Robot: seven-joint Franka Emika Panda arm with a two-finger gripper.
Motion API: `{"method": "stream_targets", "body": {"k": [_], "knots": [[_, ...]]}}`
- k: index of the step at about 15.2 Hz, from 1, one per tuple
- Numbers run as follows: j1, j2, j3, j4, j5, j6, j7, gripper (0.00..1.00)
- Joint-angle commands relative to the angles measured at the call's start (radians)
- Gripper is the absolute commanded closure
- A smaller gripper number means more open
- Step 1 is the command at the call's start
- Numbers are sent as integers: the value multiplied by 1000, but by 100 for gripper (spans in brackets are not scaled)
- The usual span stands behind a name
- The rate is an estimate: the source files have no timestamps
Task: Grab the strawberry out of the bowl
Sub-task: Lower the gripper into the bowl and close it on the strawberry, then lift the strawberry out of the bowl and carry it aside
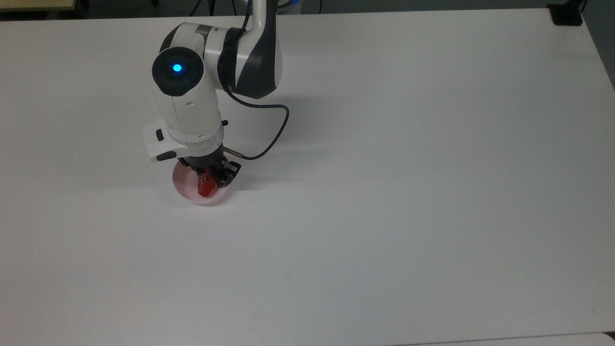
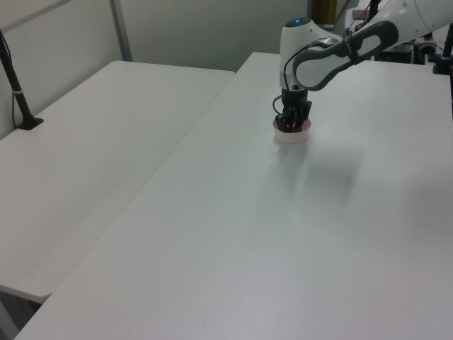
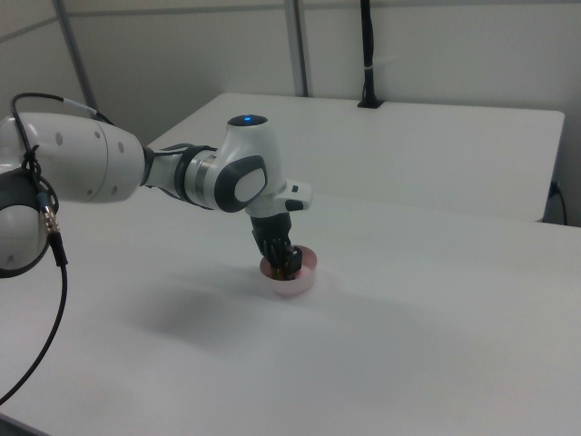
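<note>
We count one arm, one bowl [image 1: 185, 190] and one strawberry [image 1: 205, 185] on a single white worktop [image 1: 384, 192]. The bowl is small, round and pale pink, smooth like plastic, with a lighter plain inside; it sits toward the top view's left. The strawberry is glossy red and tapered, inside the bowl's rim, at the side nearer the top view's right. The black pincer [image 1: 210, 178] reaches down into the bowl, its two fingers narrow and pressed against the strawberry on either side. Whether the berry is clear of the bowl's floor we cannot tell.

The arm's shell is smooth white with dark grey joints, and one round blue light [image 1: 177, 67] glows on its dark cap. One thin dark cable [image 1: 278, 134] loops from the wrist across the worktop. In the left view the pincer [image 2: 291, 125] stands upright in the bowl [image 2: 291, 137]; in the right view it [image 3: 287, 262] leans slightly over the bowl [image 3: 304, 274]. We read no writing or labels.
</note>
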Motion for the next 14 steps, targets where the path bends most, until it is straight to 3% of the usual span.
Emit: {"method": "stream_targets", "body": {"k": [1,9,14], "knots": [[4,-40,-8,-19,13,24,-29,54],[-9,-128,-16,30,82,-54,-95,54],[-75,-113,-109,25,90,-45,-232,54]]}}
